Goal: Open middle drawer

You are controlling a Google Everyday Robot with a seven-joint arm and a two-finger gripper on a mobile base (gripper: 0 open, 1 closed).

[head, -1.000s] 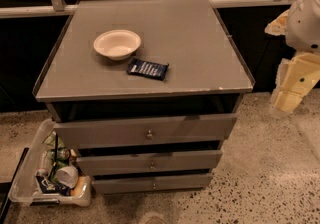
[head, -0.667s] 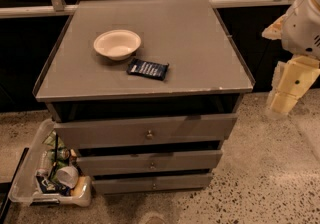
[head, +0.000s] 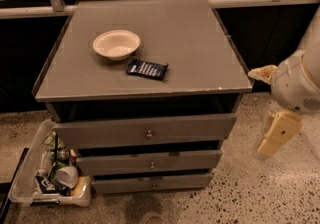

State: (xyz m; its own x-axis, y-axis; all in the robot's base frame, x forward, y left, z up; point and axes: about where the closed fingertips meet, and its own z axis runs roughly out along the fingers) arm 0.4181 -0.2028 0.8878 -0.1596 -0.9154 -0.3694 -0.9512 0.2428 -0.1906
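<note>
The gripper [head: 277,134] has dropped from level with the cabinet [head: 200,43] top to about top-drawer height. It hangs off the cabinet's right side, well apart from it. The approach looks under way, but the gripper must yet come round to the front. It is fully open; it seems to hold nothing. The middle drawer [head: 190,160], second of three, looks shut, its knob [head: 151,166] untouched. The blue packet [head: 146,69] near the bowl [head: 116,44] carries white print, unreadable.
</note>
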